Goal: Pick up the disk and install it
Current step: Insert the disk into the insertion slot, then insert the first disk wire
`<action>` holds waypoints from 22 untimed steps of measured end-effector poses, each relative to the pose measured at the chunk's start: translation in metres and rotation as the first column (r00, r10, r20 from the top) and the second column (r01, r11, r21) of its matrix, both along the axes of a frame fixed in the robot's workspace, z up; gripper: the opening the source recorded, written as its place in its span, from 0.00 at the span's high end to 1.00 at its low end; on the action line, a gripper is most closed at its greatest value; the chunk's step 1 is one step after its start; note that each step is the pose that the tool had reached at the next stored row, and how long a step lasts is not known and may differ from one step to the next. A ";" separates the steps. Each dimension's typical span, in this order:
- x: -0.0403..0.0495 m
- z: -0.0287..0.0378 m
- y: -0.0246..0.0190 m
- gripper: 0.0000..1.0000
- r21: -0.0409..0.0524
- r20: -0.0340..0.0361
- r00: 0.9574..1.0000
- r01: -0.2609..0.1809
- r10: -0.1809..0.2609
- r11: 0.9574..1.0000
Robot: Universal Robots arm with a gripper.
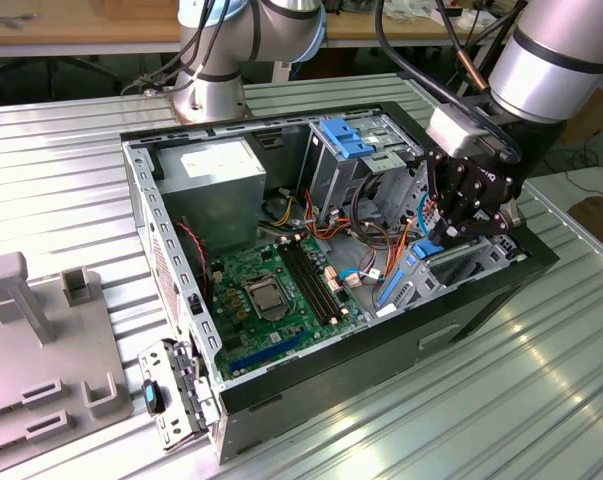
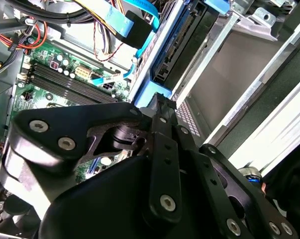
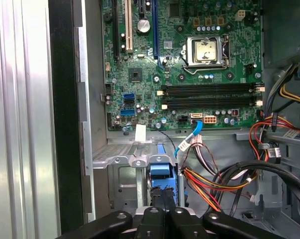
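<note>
Atop the ribbed metal table (image 1: 451,420), open computer case (image 1: 311,385); claw (image 1: 443,238) at the disk (image 2: 184,45).

The exterior view looks down on the whole computer case (image 1: 381,365); both wrist views sit close above its disk bay.

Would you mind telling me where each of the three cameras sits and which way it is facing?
Exterior view: off the arm, raised, looking down into the open computer case on the table; the arm and the gripper show at the exterior view's right.
First wrist view: on the arm, looking past the gripper at the motherboard and the blue end of the disk.
Second wrist view: on the arm, close behind the gripper's linkage, facing the disk in its metal bay.
Shared: all three show the gripper, disk and motherboard.
</note>
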State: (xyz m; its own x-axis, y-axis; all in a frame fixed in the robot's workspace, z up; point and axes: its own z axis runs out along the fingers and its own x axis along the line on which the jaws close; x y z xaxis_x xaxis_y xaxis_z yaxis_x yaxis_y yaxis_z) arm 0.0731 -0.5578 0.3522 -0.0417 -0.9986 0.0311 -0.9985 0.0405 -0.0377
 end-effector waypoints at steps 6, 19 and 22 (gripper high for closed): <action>0.0000 0.0004 0.0000 0.89 0.000 0.000 1.000 0.000 0.000 1.000; 0.0448 0.0001 0.0000 0.89 -0.002 0.000 1.000 0.000 0.000 1.000; 0.0485 0.0000 0.0001 0.89 -0.002 0.000 1.000 0.000 0.000 1.000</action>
State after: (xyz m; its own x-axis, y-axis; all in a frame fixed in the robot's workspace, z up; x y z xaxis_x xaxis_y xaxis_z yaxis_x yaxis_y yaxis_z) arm 0.1216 -0.5577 0.3523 -0.0417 -0.9986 0.0330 -0.9985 0.0404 -0.0377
